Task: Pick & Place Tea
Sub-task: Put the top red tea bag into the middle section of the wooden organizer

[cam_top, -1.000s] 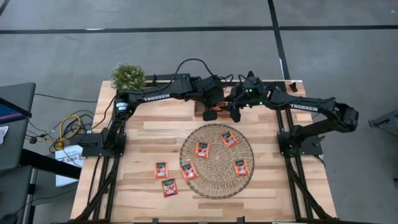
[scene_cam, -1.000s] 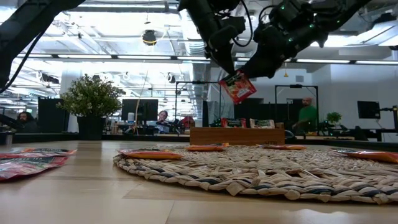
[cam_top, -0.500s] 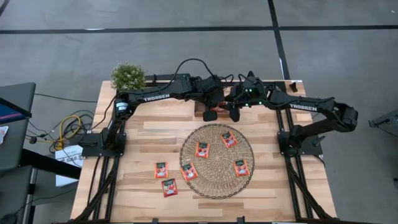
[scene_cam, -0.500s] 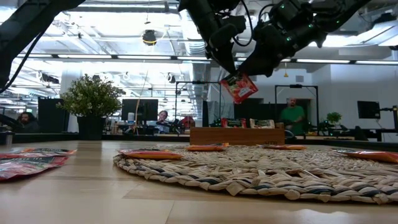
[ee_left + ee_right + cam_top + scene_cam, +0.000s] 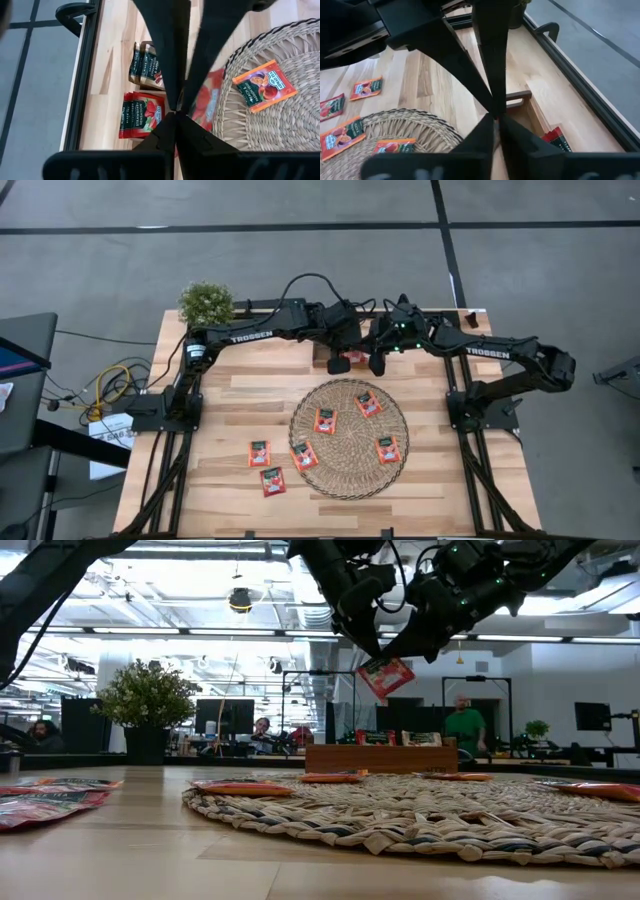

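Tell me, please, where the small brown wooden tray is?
In the high view, the small brown wooden tray sits at the table's far edge, under both grippers, beyond the round woven mat.

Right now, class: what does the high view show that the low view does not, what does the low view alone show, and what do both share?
High only: both arm bases.
Low only: people in the room behind, and the raised sachet hanging clear above the table, both end effectors at it.
Both: the mat, the plant, the tray.
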